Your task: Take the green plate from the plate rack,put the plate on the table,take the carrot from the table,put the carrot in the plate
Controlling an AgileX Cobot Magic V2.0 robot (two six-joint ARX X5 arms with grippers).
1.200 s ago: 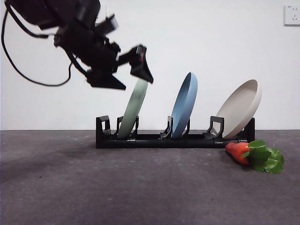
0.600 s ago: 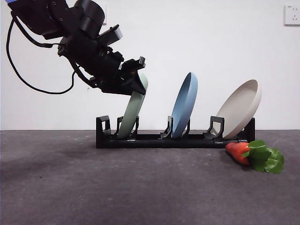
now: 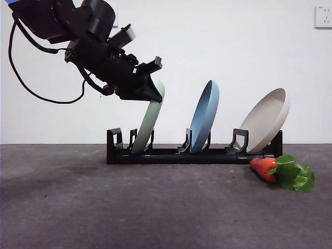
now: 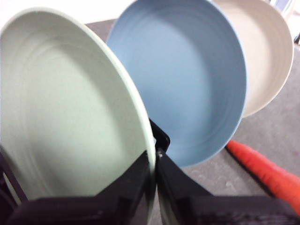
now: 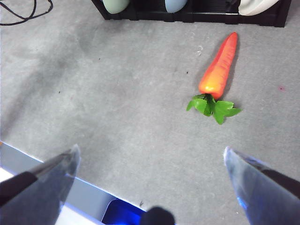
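The left pincer (image 3: pixel 153 89) has closed tight on the green plate's (image 3: pixel 149 122) upper rim.

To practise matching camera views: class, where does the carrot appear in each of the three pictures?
Front view: the carrot lies on the table at lower right, beside the plate rack's end.
Left wrist view: its orange body shows at lower right.
Right wrist view: whole, upper right.
Shared landmark: the blue plate.
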